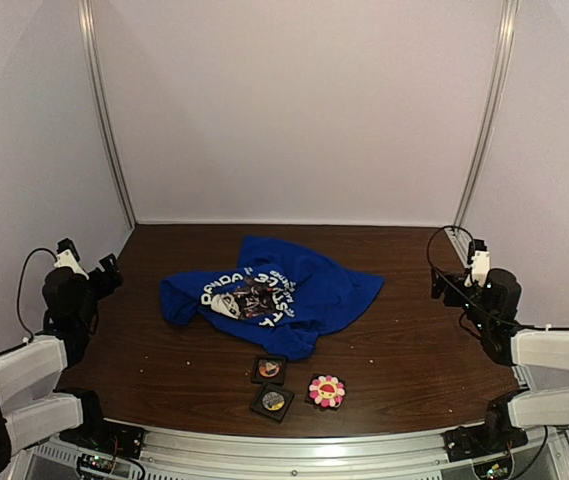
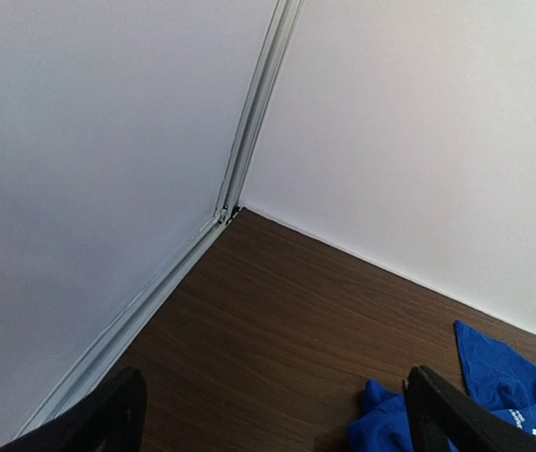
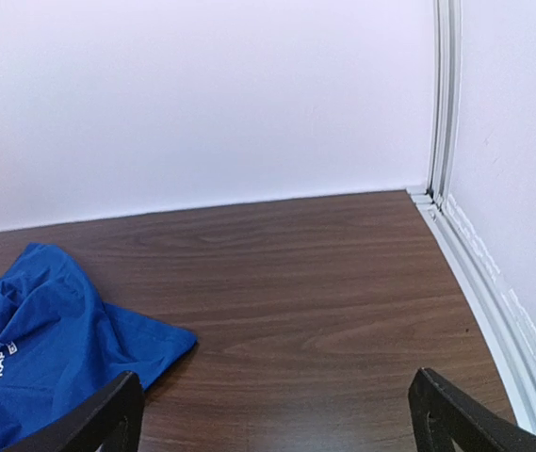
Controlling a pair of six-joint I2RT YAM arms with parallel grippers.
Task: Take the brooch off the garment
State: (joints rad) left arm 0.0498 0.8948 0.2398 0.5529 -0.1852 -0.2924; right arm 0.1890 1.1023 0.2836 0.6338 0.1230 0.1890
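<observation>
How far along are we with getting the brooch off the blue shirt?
Done: nothing clear. The garment lies crumpled on the table; I cannot make out a brooch on it. A pink flower piece and two dark square pieces lie before it, off the cloth. In hand: nothing; left hand and right hand are open at the sides. Left: the whole removal.

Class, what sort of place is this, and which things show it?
Probably a robot test booth: plain white walls with metal corner rails enclose a wooden table, with a left arm and right arm at its near edge.
</observation>
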